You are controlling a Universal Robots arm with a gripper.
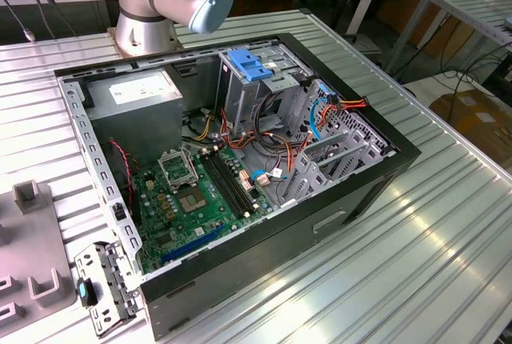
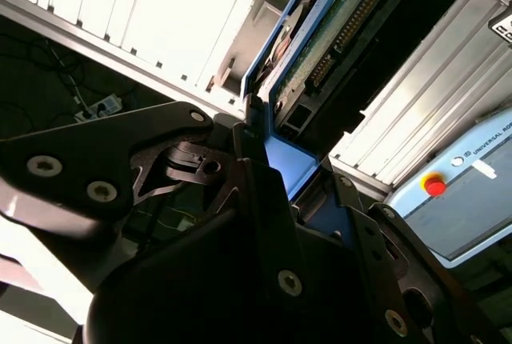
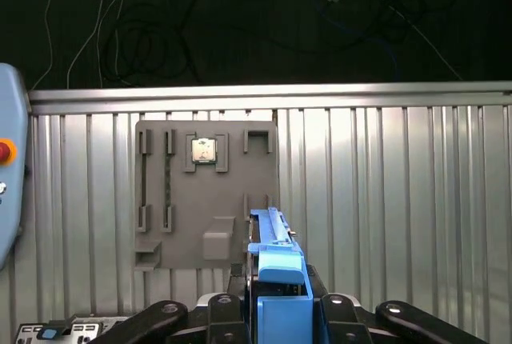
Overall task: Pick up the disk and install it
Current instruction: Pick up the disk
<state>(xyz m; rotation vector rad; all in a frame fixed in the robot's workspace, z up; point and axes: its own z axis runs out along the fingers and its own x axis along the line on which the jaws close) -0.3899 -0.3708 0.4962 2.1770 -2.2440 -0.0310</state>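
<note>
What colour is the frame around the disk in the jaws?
Blue; the disk shows it best in the first wrist view.

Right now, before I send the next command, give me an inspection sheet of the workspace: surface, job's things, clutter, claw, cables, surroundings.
Surface: ribbed metal table carrying an open computer case.
Job's things: disk with blue frame, held on edge in the claw.
Clutter: grey tray with a chip in it; metal bracket beside the case.
Claw: claw shut on the disk's blue frame.
Cables: coloured wires inside the case; loose cords on the dark floor beyond the table.
Surroundings: control pendant with a red button; second metal table nearby.
</note>
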